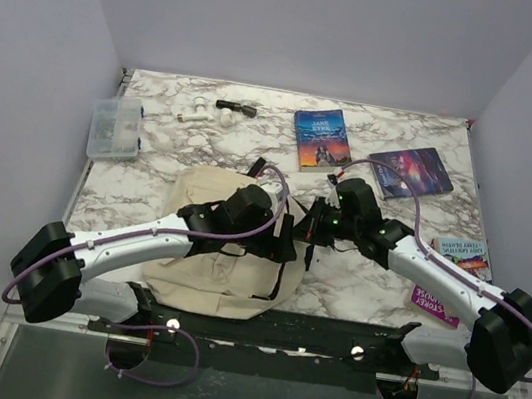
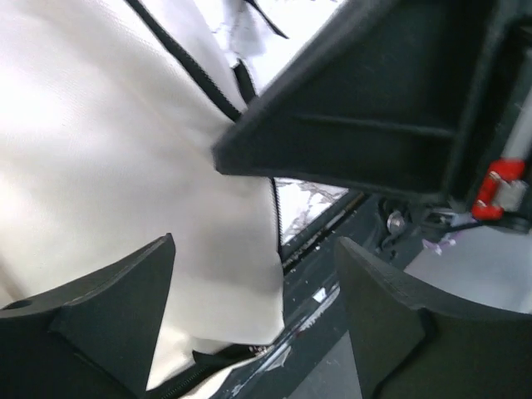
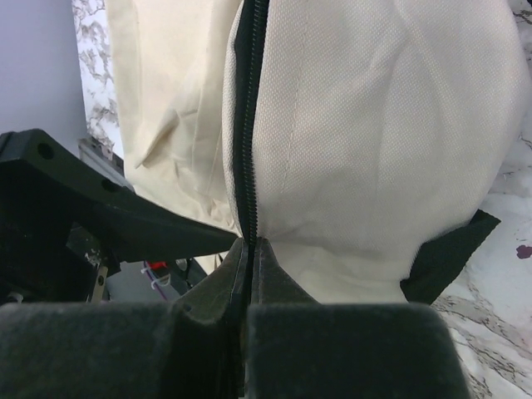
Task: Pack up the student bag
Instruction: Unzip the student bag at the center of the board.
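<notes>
The student bag (image 1: 204, 271), a soft beige canvas backpack with black zippers, lies on the marble table in front of the arm bases. My right gripper (image 3: 251, 243) is shut on the bag's black zipper (image 3: 248, 125) and pinches the zipper edge between its fingertips. In the top view it (image 1: 314, 229) reaches in from the right to the bag's right side. My left gripper (image 2: 256, 249) is open beside it, with a fold of the bag's fabric (image 2: 125, 150) hanging loose between its spread fingers. In the top view the left gripper (image 1: 280, 237) hovers over the bag's right edge.
Two books (image 1: 322, 138) (image 1: 410, 172) lie at the back of the table. Another book (image 1: 463, 253) and a pink one (image 1: 434, 305) sit by the right arm. A clear plastic box (image 1: 116, 128) stands at the left edge, with small white items (image 1: 195, 114) and a black item (image 1: 237, 108) behind.
</notes>
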